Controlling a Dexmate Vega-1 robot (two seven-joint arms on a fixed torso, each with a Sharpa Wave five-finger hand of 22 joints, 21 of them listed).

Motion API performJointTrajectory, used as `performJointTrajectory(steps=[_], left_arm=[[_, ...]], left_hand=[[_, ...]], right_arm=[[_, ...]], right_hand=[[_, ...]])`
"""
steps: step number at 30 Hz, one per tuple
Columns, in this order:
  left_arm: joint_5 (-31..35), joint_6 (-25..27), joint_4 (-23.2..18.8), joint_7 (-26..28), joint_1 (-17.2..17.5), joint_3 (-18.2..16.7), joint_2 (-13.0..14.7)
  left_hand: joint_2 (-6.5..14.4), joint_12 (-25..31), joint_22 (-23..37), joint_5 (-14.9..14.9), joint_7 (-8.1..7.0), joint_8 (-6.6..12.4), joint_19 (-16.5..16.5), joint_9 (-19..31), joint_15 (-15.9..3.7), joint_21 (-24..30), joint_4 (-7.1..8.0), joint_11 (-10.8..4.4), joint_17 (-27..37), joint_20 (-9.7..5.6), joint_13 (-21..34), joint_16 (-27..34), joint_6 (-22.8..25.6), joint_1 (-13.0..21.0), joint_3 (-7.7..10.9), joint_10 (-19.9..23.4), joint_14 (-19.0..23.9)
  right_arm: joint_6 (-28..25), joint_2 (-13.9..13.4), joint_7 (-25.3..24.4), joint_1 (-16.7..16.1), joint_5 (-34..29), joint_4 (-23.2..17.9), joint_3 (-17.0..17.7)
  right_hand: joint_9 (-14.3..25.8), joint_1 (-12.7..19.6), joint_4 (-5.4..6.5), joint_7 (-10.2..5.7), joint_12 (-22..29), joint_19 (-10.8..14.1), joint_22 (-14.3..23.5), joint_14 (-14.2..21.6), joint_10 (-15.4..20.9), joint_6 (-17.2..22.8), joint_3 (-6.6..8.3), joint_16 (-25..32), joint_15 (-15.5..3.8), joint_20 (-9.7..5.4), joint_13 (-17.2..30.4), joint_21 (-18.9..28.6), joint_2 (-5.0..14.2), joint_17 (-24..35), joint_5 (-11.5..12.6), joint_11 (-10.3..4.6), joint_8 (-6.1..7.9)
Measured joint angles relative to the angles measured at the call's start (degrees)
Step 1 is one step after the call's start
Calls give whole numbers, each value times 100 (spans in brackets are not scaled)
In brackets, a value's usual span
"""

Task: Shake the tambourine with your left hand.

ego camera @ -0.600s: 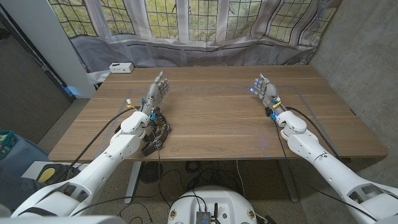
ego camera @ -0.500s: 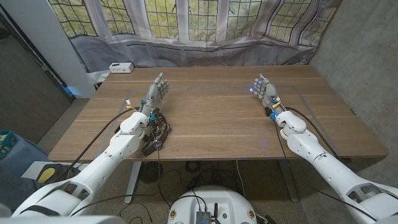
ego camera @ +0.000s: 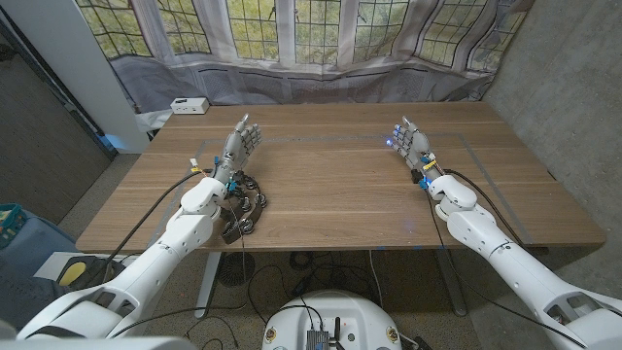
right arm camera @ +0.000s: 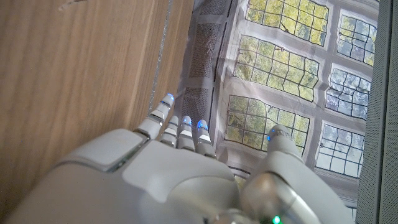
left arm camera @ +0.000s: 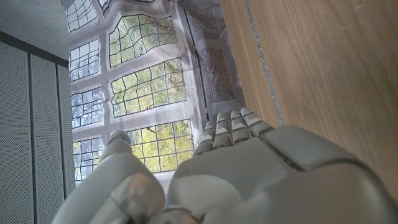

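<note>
1. Your wooden surface (ego camera: pixel 340 185) is taking up the middle of the head view, with a curtain printed with leaded windows (ego camera: pixel 321 39) hanging behind its far edge.
2. Your left arm (ego camera: pixel 165 253) is reaching in from the near left corner, and your right arm (ego camera: pixel 505 248) from the near right corner.
3. Your left hand (ego camera: pixel 240 144) is standing over the left part of the surface with its fingers straight and pointing at the far edge; it is holding nothing.
4. Your right hand (ego camera: pixel 412 143) is standing the same way over the right part, fingers (right arm camera: pixel 180 127) extended and glowing blue at the tips, gripping nothing.
5. The tambourine (ego camera: pixel 248 208) is lying on the surface near the front edge, just beside your left wrist and partly under your left forearm; your fingers are well past it.
6. A small white box (ego camera: pixel 189 105) is sitting at the far left corner of the surface.
</note>
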Motion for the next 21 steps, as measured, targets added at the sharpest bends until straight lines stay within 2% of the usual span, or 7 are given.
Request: performJointTrajectory(steps=[4,5,12,14,21], left_arm=[[35,-29,-69,42,39,-14,39],[50,-39,-201,57,116,-42,108],[108,-114,-460,116,260,-91,231],[119,-168,-472,106,268,-93,236],[124,-513,-383,-159,250,-93,194]], left_hand=[[52,39,0,0,30,19,79,0,-16,0,-24,-9,-7,9,0,42,112,51,24,91,139],[68,45,0,0,8,19,123,0,-29,0,-24,-1,-13,9,0,42,132,68,24,100,152],[98,45,0,0,9,19,232,0,-24,45,-56,-9,-18,18,-1,42,216,98,56,214,274],[144,88,0,0,9,19,325,0,-36,45,-70,-20,-18,40,-1,42,274,143,70,293,311],[112,121,-1,0,49,19,666,-1,-117,125,-132,-96,-17,136,-1,87,505,174,53,526,670]], right_arm=[[-1,-35,-21,-60,-8,-120,8],[-9,-49,-62,-79,-23,-156,11],[-18,-115,-138,-161,-81,-299,21],[-18,-135,-157,-182,-98,-334,26],[-45,-217,-268,-224,-156,-421,66]], right_hand=[[0,0,0,0,0,0,0,0,0,0,0,0,0,0,0,0,0,0,0,0,0],[0,0,0,0,0,0,0,0,0,0,0,0,0,0,0,0,0,0,0,0,0],[0,0,0,0,0,0,-1,0,0,0,0,0,0,0,0,-18,0,0,0,-1,0],[-1,0,0,0,0,0,-1,-22,0,0,0,0,20,0,0,-39,0,0,0,-1,0],[-1,0,0,0,0,-22,-1,-21,21,-1,0,0,20,22,-1,-39,0,-1,0,20,0]])
